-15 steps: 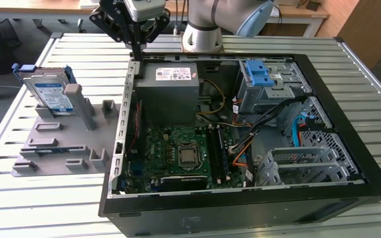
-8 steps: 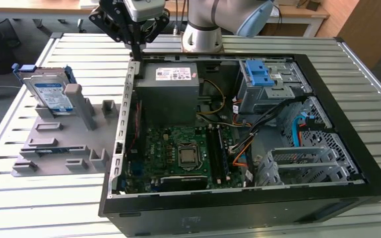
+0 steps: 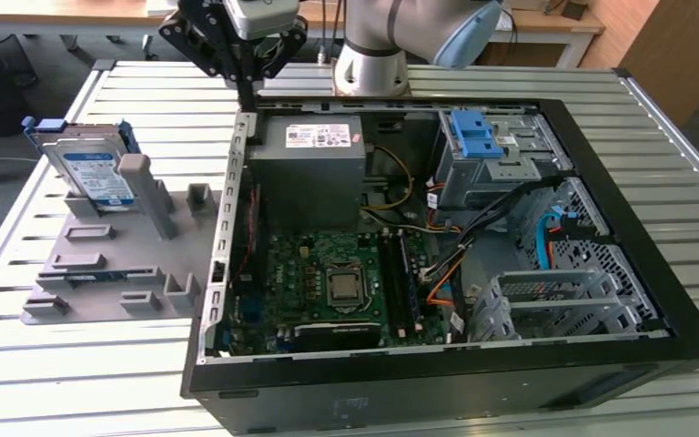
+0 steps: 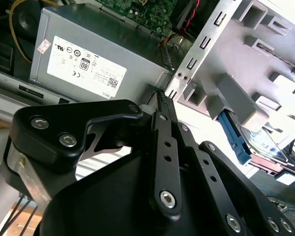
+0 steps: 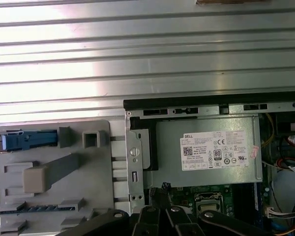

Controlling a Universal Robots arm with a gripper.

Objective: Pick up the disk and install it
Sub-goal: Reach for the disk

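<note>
**Black claw (image 3: 248,96) pinched narrow and empty at the case edge; silver hard drive in blue plastic carrier (image 3: 88,171) not yet picked up.**

Poised over the rear wall of the open black computer tower (image 3: 447,387), just beside the grey metal power-supply box (image 3: 313,168), fingertips drawn together around nothing in both wrist views. Well apart on the exterior view's left, the disk stood on edge in the grey moulded plastic holder (image 3: 119,264), probably to leave the upper rim free for a grip from above. Tower laid on its side with the panel off, presumably to keep the metal drive cage open upward for loading.
</note>
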